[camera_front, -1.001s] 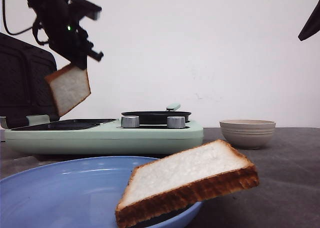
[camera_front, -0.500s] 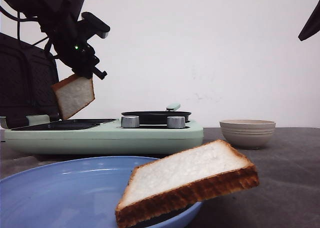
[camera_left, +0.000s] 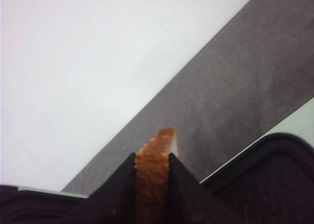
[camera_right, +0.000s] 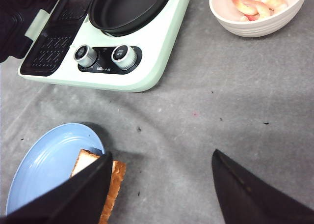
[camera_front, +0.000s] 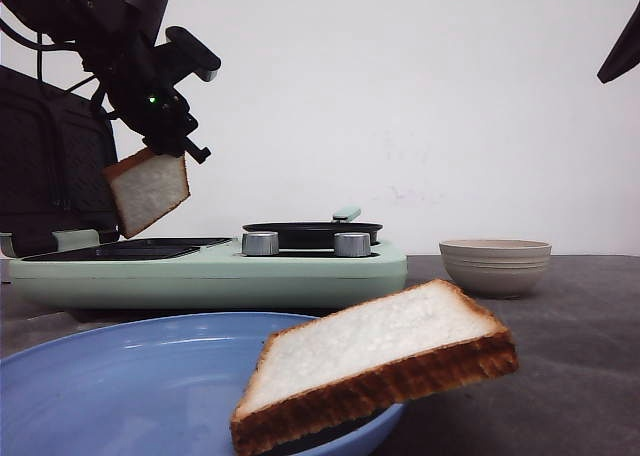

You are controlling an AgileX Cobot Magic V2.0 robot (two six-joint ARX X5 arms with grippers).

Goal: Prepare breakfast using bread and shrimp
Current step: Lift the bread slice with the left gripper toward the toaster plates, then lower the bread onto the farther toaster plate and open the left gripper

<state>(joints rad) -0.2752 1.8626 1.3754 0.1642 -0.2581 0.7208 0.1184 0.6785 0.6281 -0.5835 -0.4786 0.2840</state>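
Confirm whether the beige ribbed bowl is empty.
No: the right wrist view shows orange-red curved shrimp pieces lying inside the beige ribbed bowl.

On the surface (camera_right: 235,111), the breakfast maker (camera_front: 210,266) sits at 10 o'clock, the bowl (camera_front: 495,266) holding shrimp (camera_right: 250,5) at 2 o'clock, the plate (camera_front: 130,386) at 7 o'clock with one bread slice (camera_front: 375,361) overhanging its right rim. Another slice (camera_front: 148,191) hangs above the maker's left side.

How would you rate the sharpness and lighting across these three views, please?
Front view: evenly lit against a bright wall, so the left gripper reads as a dark silhouette, while the near bread slice on the blue plate is crisp. Left wrist view: soft and blurred, the held slice out of focus. Right wrist view: clear, soft shadows, shrimp slightly washed out.
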